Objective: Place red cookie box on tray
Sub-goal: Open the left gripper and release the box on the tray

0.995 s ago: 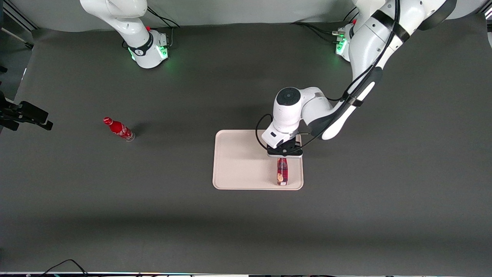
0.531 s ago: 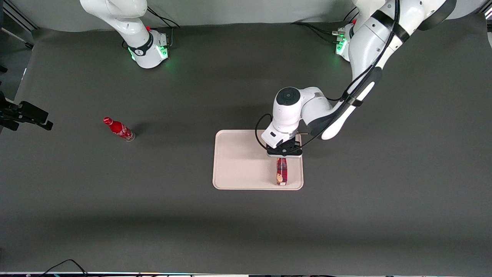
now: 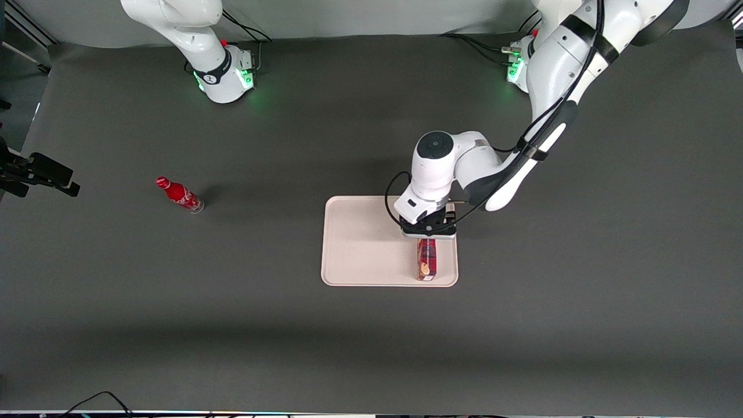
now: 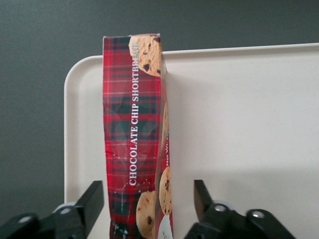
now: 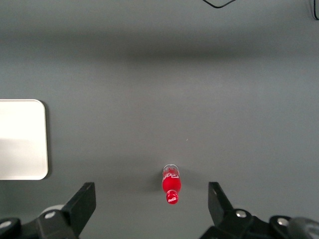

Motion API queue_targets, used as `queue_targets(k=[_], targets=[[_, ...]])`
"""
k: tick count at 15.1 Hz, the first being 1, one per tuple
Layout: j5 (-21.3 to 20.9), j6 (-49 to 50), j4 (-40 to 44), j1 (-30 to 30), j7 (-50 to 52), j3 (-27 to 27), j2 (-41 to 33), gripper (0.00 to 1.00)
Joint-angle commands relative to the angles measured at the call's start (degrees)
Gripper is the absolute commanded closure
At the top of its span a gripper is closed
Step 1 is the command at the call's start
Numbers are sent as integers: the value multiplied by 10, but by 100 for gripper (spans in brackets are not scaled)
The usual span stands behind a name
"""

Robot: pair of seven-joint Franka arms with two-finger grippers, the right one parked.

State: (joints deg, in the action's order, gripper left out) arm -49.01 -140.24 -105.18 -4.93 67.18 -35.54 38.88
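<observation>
Box (image 4: 133,149) stands on its narrow edge on tray (image 3: 360,244), along the short rim toward working arm's end. Gripper (image 4: 148,201) straddles it, fingers (image 4: 92,199) spread wide, not touching.

The red cookie box (image 4: 134,144) carries white lettering along its narrow face: "CHOCOLATE CHIP SHORTBREAD". The gripper (image 4: 149,209) straddles its printed end.
</observation>
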Motion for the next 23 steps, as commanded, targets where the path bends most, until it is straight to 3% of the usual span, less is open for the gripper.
queue_targets(k=[1,5,11,13,16,17,21,23], targets=[[-14,2,4,-5,13,1,-4,0],[-11,3,15,-4,9,-3,-15,0],[7,40,16,3,2,-6,-109,0],[78,95,18,4,-18,-5,-150,0],[209,177,35,26,-202,14,-211,0],[263,235,61,26,-266,47,-233,0],[368,378,130,26,-557,174,-286,0],[418,413,129,24,-614,234,-310,0]])
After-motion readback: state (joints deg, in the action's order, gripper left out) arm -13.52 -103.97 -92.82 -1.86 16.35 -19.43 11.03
